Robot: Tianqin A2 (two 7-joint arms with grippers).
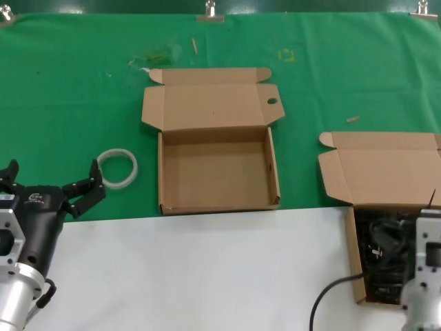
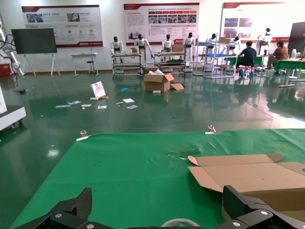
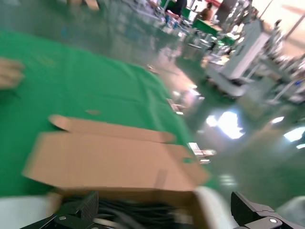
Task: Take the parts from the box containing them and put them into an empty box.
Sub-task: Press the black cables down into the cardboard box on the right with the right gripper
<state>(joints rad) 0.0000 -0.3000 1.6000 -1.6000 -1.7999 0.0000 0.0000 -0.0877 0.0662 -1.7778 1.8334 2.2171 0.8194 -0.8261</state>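
The empty box lies open mid-table, its raised lid showing a small round hole. At the right edge is the box containing the parts, its plain lid folded back. The parts are black coiled cables inside it. My right arm hovers over that box; in the right wrist view the right gripper is open just above the cables. My left gripper waits open at the lower left, holding nothing, and faces the green cloth left of the empty box.
A white tape ring lies on the green cloth between the left gripper and the empty box. The near half of the table is white. A black cable trails from the box containing the parts.
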